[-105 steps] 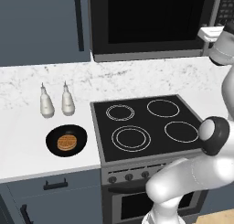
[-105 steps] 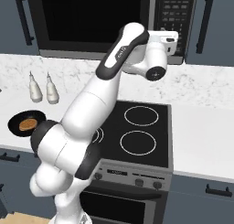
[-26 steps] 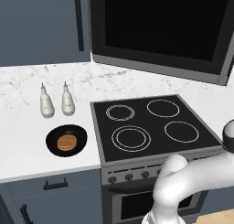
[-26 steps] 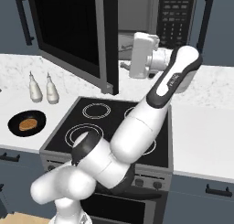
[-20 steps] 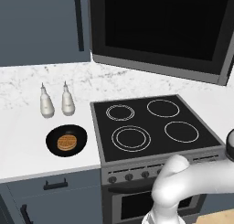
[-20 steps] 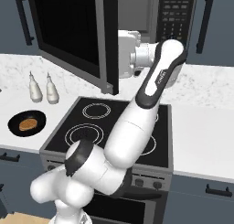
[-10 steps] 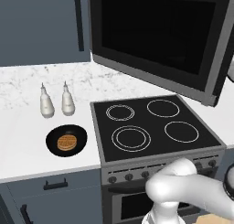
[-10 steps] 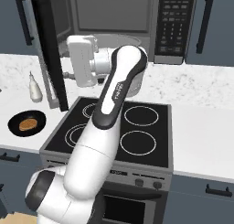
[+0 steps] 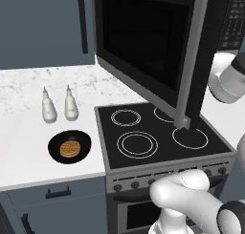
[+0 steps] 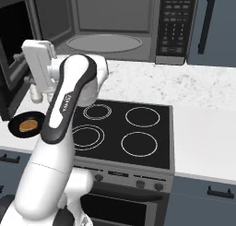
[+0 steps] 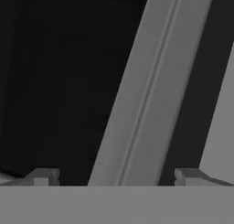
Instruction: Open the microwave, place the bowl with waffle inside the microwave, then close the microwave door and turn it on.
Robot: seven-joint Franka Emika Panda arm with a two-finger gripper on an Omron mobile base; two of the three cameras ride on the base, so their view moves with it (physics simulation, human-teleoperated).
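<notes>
Behind the swung-out microwave door, most of the microwave cavity lost in the left base view; only a strip of the button panel visible at the far right, cut by the frame edge. From the right base view, cavity fully exposed: grey walls, round turntable on the floor. Door cut off there at the left edge, dark glass seen nearly edge-on.

Up close in the hand view, dark glass across the left side, a tilted grey strip of the door frame running between the two fingertips; hard to say whether any contact with it. Gripper with jaws spread wide, tips well apart, nothing clamped between them. Gripper itself hard to make out in the right base view, tucked behind the white hand block beside the door's inner face.

On the white counter left of the black stovetop, bowl sitting alone, waffle flat inside it. Same bowl in the right base view partly hidden by the arm, waffle still readable. Two white bottles standing just behind the bowl, near each other, apart from it; in the right base view, mostly covered by the arm.
</notes>
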